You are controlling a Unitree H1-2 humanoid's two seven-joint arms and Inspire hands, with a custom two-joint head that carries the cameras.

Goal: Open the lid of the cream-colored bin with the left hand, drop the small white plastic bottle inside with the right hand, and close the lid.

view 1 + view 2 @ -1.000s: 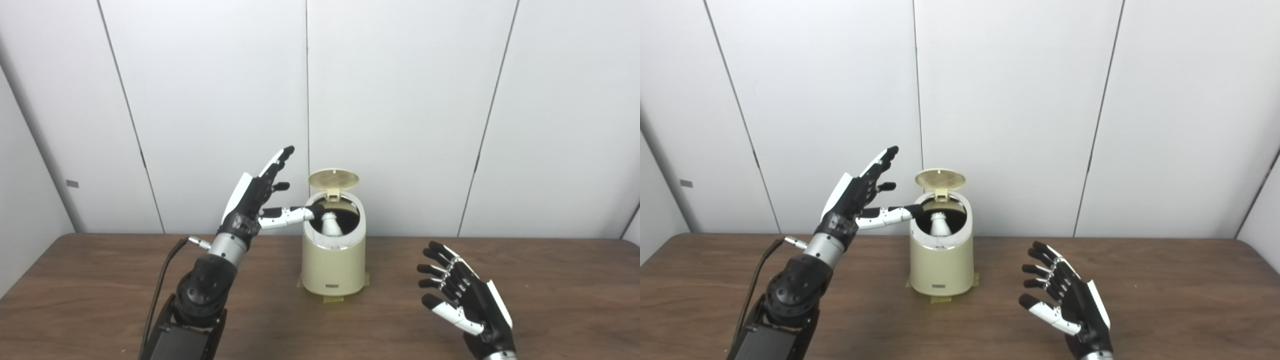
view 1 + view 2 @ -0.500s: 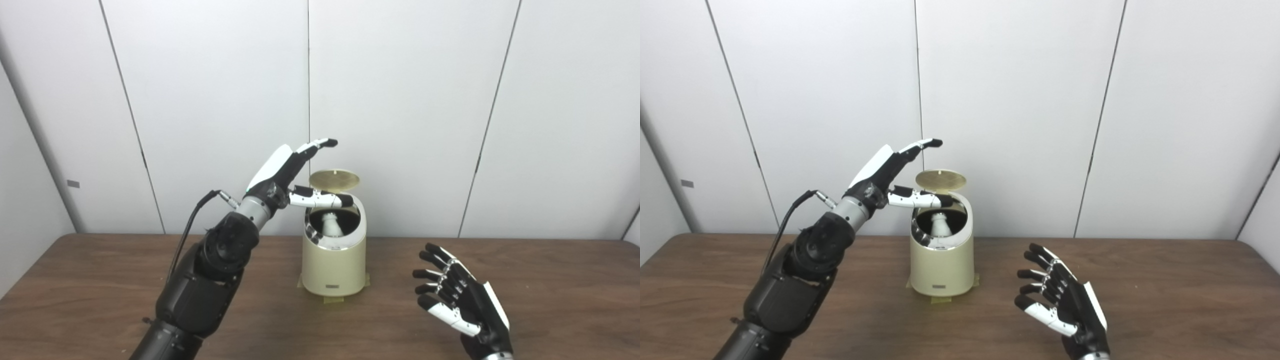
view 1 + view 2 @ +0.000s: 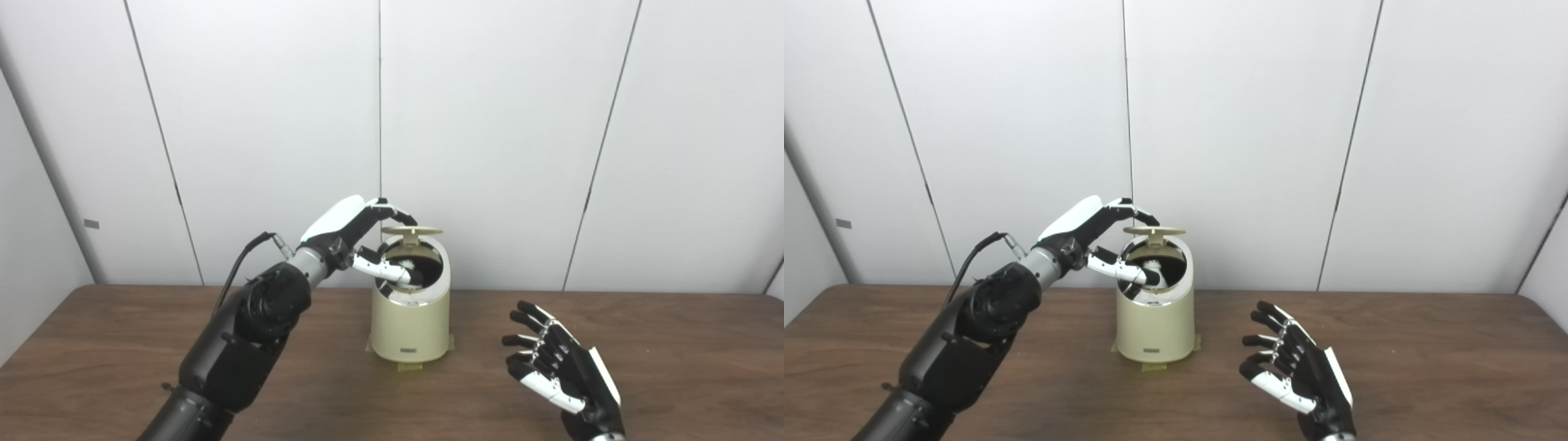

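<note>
The cream-colored bin [image 3: 409, 324] stands on the wooden table [image 3: 122, 343] near the wall. Its round lid [image 3: 411, 231] is hinged at the back and tilted roughly level above the opening. The small white bottle [image 3: 404, 267] lies inside the bin, partly hidden by my thumb. My left hand [image 3: 355, 233] is open over the bin's left rim, fingers curled onto the lid's left edge, thumb reaching into the opening. My right hand [image 3: 560, 370] is half open and empty, palm toward the bin, low over the table to the bin's right.
White wall panels [image 3: 490, 122] rise right behind the bin. Bits of yellow tape [image 3: 407, 366] show under the bin's base. A black cable [image 3: 245, 257] loops off my left wrist. Bare wood lies to either side.
My left hand has swung right over the bin, then curled down onto the lid. The lid has tipped from upright to about level. My right hand has barely moved.
</note>
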